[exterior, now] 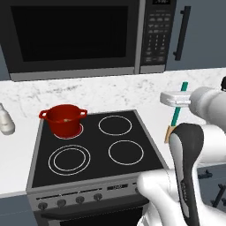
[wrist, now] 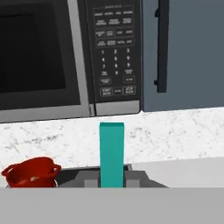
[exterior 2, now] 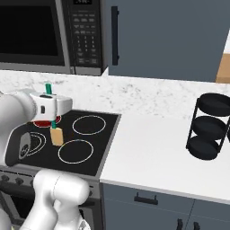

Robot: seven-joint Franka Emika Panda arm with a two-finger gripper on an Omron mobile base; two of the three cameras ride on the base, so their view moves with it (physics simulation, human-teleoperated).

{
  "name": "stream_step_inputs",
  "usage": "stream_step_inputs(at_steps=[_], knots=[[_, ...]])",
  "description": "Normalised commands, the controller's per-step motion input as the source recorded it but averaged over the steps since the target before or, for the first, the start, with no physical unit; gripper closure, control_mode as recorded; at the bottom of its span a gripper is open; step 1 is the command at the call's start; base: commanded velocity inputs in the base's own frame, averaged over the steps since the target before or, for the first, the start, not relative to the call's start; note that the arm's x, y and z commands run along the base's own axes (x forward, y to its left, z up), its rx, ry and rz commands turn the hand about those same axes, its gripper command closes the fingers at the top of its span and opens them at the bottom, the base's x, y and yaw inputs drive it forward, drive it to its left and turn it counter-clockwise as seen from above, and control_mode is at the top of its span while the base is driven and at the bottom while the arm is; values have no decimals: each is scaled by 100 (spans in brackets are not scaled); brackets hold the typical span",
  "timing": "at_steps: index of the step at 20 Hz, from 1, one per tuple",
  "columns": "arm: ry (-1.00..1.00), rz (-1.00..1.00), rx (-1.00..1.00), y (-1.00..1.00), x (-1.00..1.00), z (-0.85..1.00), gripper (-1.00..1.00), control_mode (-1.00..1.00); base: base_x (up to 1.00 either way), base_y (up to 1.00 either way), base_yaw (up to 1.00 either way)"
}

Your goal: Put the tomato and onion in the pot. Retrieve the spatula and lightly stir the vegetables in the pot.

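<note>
My gripper (exterior: 177,100) (exterior 2: 50,109) is shut on the spatula (exterior: 178,110), above the right part of the stove. The spatula hangs nearly upright, with its teal handle (wrist: 111,153) (exterior 2: 48,89) sticking up between the fingers and its pale orange head (exterior: 169,134) (exterior 2: 56,136) below. The red pot (exterior: 65,118) (wrist: 31,173) sits on the back left burner, well left of the gripper. A pale speck shows inside it. I cannot make out the tomato or the onion in the pot. In the right base view the arm hides most of the pot (exterior 2: 42,122).
The black cooktop (exterior: 92,152) has three bare burners. A microwave (exterior: 75,35) hangs above it. A pale bottle (exterior: 5,120) stands on the counter left of the stove. A black tiered rack (exterior 2: 209,128) stands far right on the white counter (exterior 2: 152,152).
</note>
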Motion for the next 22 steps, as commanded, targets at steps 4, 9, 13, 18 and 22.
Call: stream_step_inputs(at_steps=[4, 9, 13, 18, 22], knots=[[-3, 2, 7, -29, -16, 0, 100, 100, -6, -3, 1], [0, 0, 0, 0, 0, 0, 100, 100, -35, 57, 0], [0, 0, 0, 0, 0, 0, 100, 100, -40, 100, 0], [0, 0, 0, 0, 0, 0, 100, 100, -1, 98, -3], [0, 0, 0, 0, 0, 0, 100, 100, 49, 76, -5]])
